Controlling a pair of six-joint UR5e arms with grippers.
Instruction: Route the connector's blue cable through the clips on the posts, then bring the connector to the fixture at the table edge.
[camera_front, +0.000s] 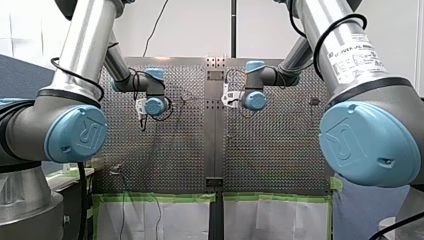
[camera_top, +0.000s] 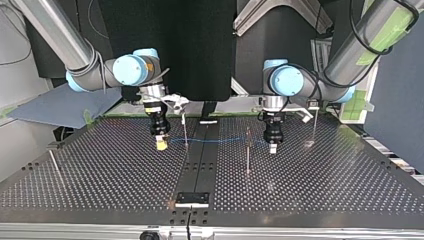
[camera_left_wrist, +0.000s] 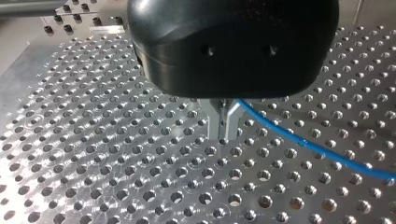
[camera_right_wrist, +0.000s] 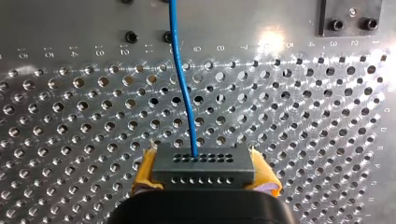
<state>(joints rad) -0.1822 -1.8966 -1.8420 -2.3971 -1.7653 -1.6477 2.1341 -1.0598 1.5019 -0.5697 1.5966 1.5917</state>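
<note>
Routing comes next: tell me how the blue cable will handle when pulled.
Probably floppy: the blue cable is thin and bends gently leaving the connector. Likely light: it spans between my left gripper and my right gripper with little sag.

Top view: my cable (camera_top: 220, 140) runs from the connector (camera_right_wrist: 203, 165) in my right gripper (camera_top: 160, 145) at nine o'clock to my left gripper (camera_top: 273, 148) at three; fixture (camera_top: 192, 198) at six.
</note>
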